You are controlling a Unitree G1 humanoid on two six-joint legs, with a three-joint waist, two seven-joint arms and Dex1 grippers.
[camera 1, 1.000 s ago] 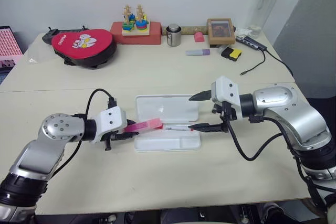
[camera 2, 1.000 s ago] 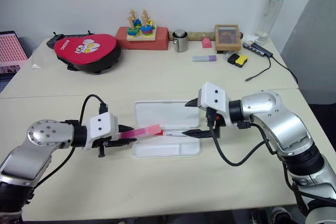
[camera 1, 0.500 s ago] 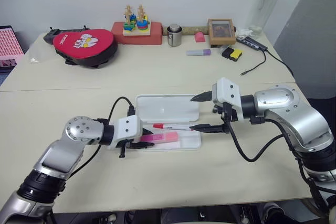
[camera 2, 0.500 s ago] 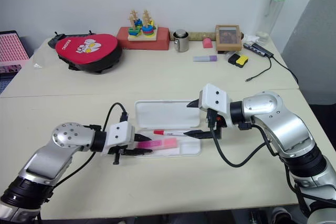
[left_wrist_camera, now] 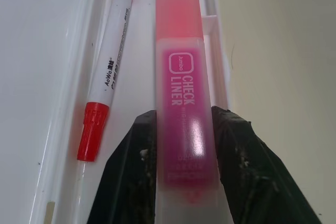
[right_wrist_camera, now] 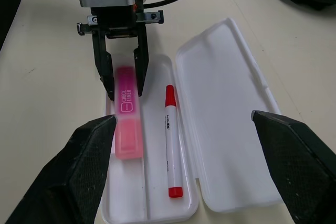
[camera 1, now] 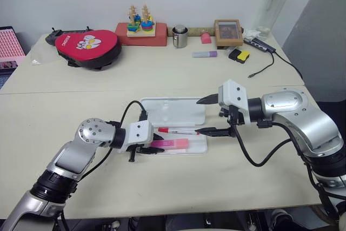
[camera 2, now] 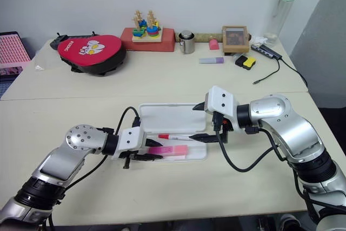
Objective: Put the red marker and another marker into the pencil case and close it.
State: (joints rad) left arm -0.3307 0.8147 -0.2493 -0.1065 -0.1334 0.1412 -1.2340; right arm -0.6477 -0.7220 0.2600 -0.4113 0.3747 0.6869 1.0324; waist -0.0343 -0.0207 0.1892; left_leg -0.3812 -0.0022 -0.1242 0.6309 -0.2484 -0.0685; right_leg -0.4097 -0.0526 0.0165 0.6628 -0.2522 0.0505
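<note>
Pencil case lies open on the surface, lid flat behind the tray. Inside the tray the red marker rests along the far lane, and the pink highlighter lies in the near lane beside it. My left fingers straddle the highlighter's end, one on each side; I cannot tell whether they are pressing it. My right fingers hang spread wide at the case's right end, holding nothing.
</note>
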